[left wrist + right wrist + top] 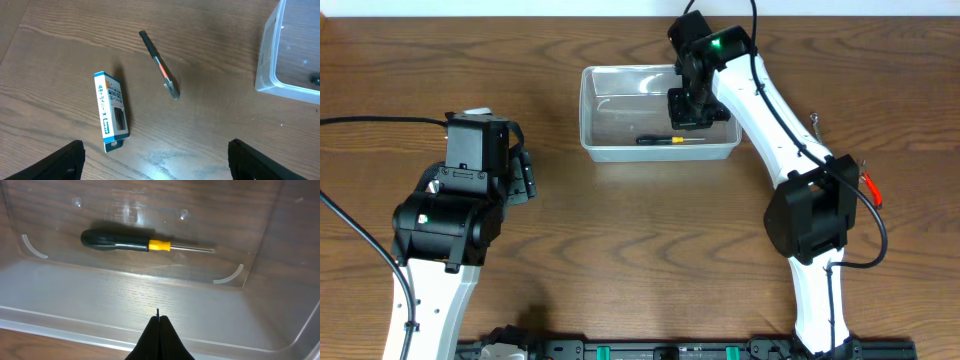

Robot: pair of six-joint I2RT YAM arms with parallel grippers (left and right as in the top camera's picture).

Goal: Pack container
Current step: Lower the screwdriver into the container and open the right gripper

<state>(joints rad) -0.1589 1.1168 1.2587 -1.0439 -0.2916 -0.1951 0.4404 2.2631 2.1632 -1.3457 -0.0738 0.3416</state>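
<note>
On the bench (225, 130), the blue-white carton (111, 111) lies at 11 o'clock from the spread left tool (156, 161), lengthwise 12-to-6; right tool (158, 327) pressed together

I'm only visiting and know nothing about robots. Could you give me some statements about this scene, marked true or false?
1. A screwdriver lies inside the container. True.
2. The right tool is gripping the screwdriver. False: it is shut on nothing and is apart from the screwdriver.
3. The left tool is open. True.
4. The blue-and-white box sits in the container. False: it lies on the table, outside it.
</note>
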